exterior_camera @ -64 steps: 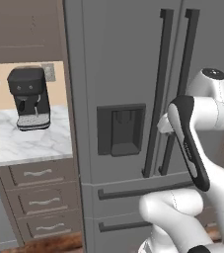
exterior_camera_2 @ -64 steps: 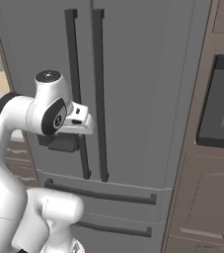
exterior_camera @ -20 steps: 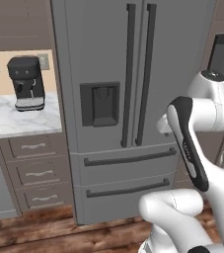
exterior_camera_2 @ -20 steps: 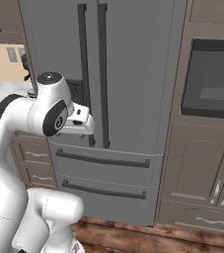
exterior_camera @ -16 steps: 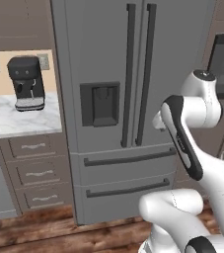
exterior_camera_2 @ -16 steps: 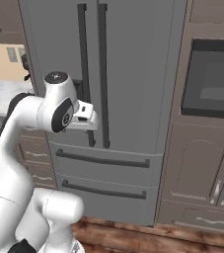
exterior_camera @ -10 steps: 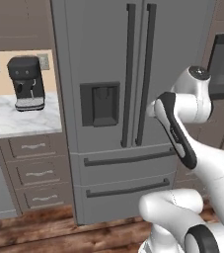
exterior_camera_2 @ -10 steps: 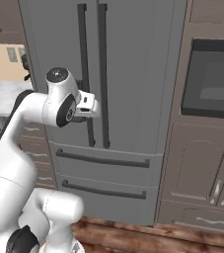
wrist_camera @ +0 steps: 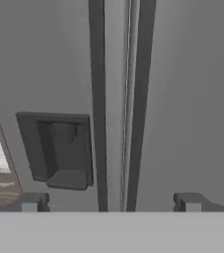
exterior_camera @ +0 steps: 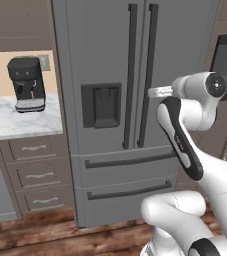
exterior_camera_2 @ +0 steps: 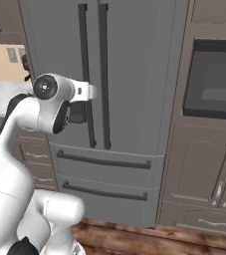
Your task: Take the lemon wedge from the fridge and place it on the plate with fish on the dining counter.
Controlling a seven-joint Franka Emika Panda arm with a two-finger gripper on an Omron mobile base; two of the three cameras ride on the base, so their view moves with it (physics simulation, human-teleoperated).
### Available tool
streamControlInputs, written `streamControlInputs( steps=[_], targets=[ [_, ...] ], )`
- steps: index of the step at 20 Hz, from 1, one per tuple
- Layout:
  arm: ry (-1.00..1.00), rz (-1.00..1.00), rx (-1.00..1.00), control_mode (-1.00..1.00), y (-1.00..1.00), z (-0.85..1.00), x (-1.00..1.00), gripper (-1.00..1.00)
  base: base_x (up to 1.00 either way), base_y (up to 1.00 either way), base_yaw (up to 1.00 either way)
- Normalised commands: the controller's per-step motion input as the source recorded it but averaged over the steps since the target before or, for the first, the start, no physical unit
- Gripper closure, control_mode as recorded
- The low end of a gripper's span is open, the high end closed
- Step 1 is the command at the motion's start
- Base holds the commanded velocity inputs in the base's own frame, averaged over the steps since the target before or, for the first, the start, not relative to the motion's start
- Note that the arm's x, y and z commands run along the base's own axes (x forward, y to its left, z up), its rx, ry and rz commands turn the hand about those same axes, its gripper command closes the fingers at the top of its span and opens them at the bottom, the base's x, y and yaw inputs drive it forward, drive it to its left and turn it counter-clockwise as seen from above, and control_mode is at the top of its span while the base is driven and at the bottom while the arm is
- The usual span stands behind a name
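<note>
- Left base view: one fridge (exterior_camera: 135, 100), tall and grey, both upper doors shut, with two dark vertical bar handles (exterior_camera: 131, 75) side by side at the middle seam.
- One dispenser recess (exterior_camera: 101, 105) is set in the fridge's left door; two drawers (exterior_camera: 125, 175) lie below the doors, each with one horizontal bar.
- One black coffee machine (exterior_camera: 26, 83) stands on the marble worktop (exterior_camera: 20, 122) left of the fridge, above three cabinet drawers (exterior_camera: 35, 175).
- One built-in oven (exterior_camera_2: 214, 84) sits in the brown cabinets right of the fridge.
- The gripper (wrist_camera: 111, 202) faces the fridge front, its two fingertips (wrist_camera: 32, 201) spread wide apart with nothing between them, clear of the handles.
- The lemon wedge cannot be seen; the fridge doors are shut.
</note>
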Motion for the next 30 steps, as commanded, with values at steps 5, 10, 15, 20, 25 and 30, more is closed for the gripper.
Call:
streamControlInputs(
  steps=[5, 10, 15, 20, 25, 30],
  targets=[
    [-0.35, -0.03, 0.00, -1.00, 0.73, 0.31, 0.48, -1.00, 0.00, 0.00, 0.00],
    [0.07, -0.04, 0.00, -1.00, 0.05, 0.00, 0.49, -1.00, 0.00, 0.00, 0.00],
    [0.30, -0.04, 0.00, -1.00, 0.00, 0.00, 0.99, -1.00, 0.00, 0.00, 0.00],
    [0.37, 0.00, 0.00, -1.00, 0.00, 0.00, 0.67, -1.00, 0.00, 0.00, 0.00],
    [0.05, 0.00, 0.00, -1.00, 0.00, -0.06, 0.06, -1.00, 0.00, 0.00, 0.00],
    [-0.04, 0.00, 0.00, -1.00, 0.00, -0.48, 0.01, -1.00, 0.00, 0.00, 0.00]
  ],
)
